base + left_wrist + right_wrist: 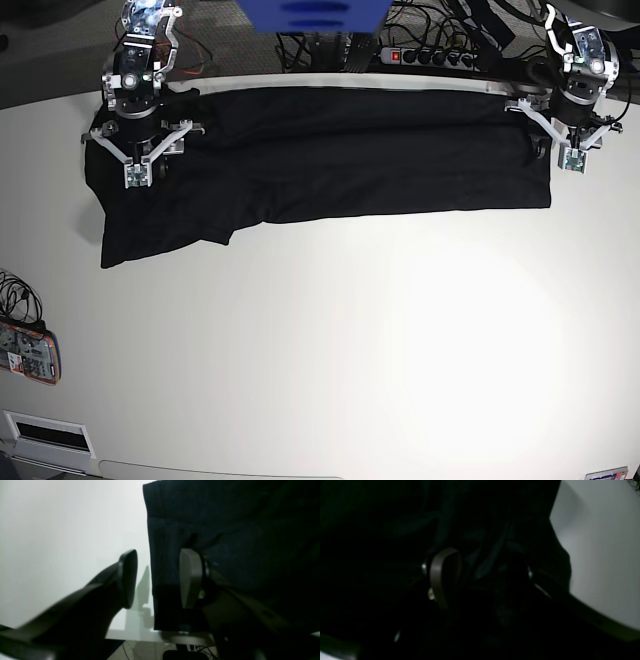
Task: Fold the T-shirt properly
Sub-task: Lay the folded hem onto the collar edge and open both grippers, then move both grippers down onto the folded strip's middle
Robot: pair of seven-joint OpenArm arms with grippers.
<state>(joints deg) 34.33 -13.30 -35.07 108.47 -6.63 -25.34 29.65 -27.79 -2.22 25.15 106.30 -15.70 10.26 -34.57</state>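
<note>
T-shirt point(330, 160) lies along table's point(330, 350) far edge.

Plain black T-shirt point(330, 155), white table point(330, 350), prob. unpatterned.

The T-shirt point(330, 155) is plain black, soft and matte. It lies flat in a long folded band along the far edge of the table point(330, 340), with one short sleeve spreading nearer at the base view's left end, edges slightly rumpled.
</note>
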